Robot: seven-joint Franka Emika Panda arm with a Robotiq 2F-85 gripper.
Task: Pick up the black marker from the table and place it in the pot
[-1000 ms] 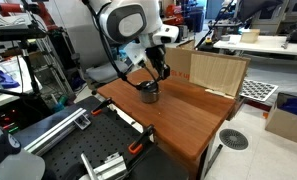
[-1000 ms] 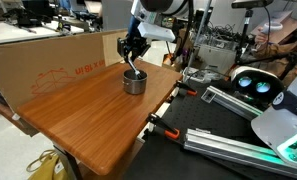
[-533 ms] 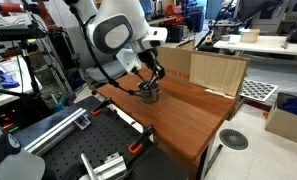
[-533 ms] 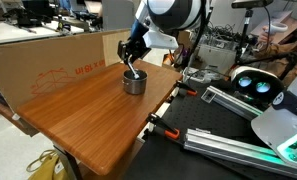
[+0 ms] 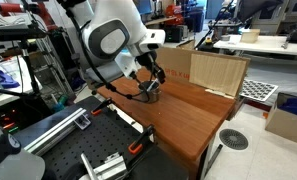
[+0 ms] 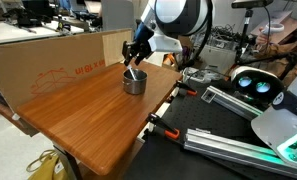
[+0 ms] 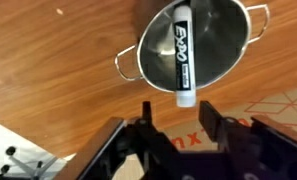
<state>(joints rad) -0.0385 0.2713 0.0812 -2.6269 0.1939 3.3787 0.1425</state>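
In an exterior view the end effector (image 5: 152,76) hangs just above a small round grey metal pot (image 5: 148,90) on the reddish-brown wooden counter (image 5: 188,118). In the wrist view its fingers (image 7: 146,118) gape empty. The slim black EXPO-lettered marker (image 7: 182,55) lies in the pot ahead, whitish end over the near rim.

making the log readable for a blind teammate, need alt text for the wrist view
A black marker leans in a round metal pot, its lighter end poking over the rim. The pot sits on a wooden table, and the open pincer at the bottom of the view grips nothing.
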